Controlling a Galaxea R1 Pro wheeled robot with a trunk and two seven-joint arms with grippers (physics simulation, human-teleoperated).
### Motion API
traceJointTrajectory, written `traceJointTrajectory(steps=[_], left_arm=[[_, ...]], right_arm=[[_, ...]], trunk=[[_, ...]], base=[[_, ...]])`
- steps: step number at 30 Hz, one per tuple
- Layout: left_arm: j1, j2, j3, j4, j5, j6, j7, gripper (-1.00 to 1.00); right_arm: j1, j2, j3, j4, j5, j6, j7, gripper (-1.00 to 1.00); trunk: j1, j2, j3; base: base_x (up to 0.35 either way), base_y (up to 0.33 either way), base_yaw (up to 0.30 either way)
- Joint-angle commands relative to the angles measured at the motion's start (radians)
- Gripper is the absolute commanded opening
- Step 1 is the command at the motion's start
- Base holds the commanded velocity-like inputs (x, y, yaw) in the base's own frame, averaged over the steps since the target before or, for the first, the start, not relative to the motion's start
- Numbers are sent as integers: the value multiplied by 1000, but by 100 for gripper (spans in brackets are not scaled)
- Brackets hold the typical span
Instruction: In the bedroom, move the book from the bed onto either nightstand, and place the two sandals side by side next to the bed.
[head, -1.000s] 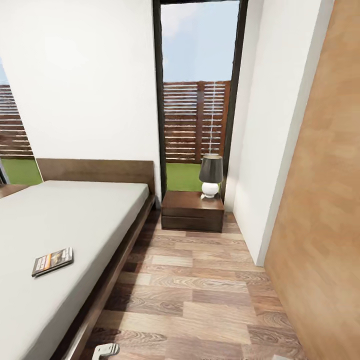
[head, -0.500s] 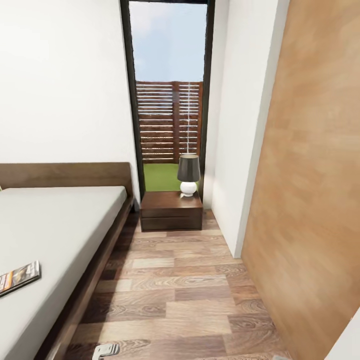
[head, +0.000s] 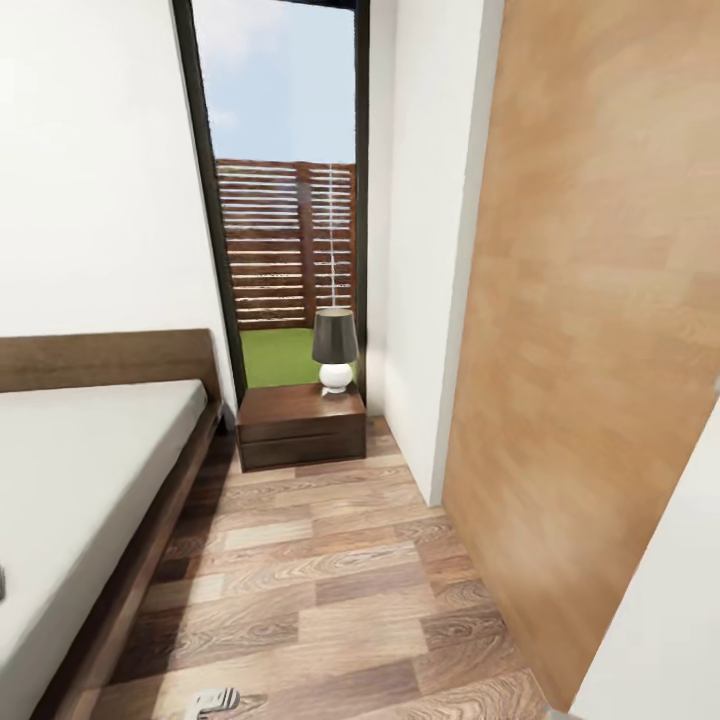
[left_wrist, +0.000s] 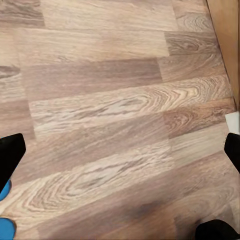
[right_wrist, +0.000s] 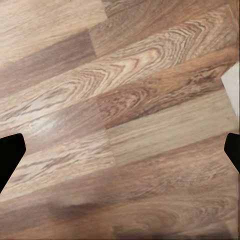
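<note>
While looking down the bedroom from the head view, can make out the bed (head: 80, 470) at 8 o'clock: pale grey mattress on a dark wooden frame, headboard against the white wall. See the nightstand (head: 300, 425) at 11 o'clock, just beside the bed's head end, carrying a lamp (head: 335, 345) with a dark shade and a white base. Behind it, at 12 o'clock, a tall dark-framed window (head: 285, 200); at 3 o'clock, a light wooden panel (head: 590, 300). Left hand (left_wrist: 120, 150) spread wide over the plank floor (left_wrist: 120, 90), black fingertips (left_wrist: 10, 155) far apart, gripping nothing; two bright blue scraps of the sandals (left_wrist: 4, 190) on the floor just beside one fingertip. Right hand (right_wrist: 120, 150) likewise apart above the planks, empty.
</note>
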Motion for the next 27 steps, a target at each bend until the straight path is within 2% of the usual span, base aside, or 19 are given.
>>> traceJointTrajectory(steps=[1,8,27], left_arm=[[0,0,8,-1,-8,1,-5,100],[0,0,9,-1,-8,1,-5,100],[0,0,10,-1,-8,1,-5,100]], right_arm=[[-1,0,-5,0,-4,2,5,100],[-1,0,-5,0,-2,2,5,100],[-1,0,-5,0,-3,2,6,100]], trunk=[[0,-1,-1],[0,-1,-1],[0,-1,-1]], base=[[0,0,-281],[0,0,-220],[0,0,-9]])
